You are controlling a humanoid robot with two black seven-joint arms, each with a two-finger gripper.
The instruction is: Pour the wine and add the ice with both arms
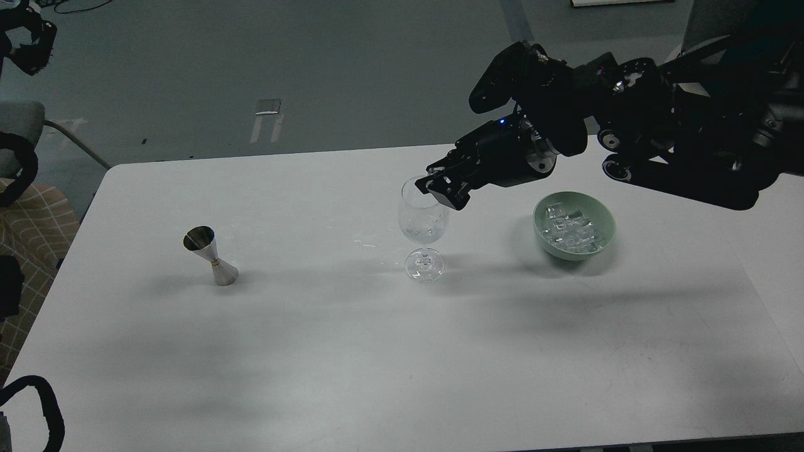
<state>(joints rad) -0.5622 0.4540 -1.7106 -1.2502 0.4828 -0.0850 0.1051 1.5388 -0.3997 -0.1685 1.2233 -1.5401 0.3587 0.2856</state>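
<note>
White and broad, the counter [314, 351] carries everything, with grey floor beyond its far edge. My right arm [678, 144] reaches in from the right edge, bent low, its forearm sloping down toward the counter's middle. The green bowl [604, 221] near the right edge holds the ice [570, 227], just right of and below my right gripper [440, 183]. That gripper hangs at the rim of the wine glass [424, 220], fingers close together (whether on a cube, I cannot tell). A steel jigger [210, 256] stands well apart toward the left edge. My left gripper is out of view.
</note>
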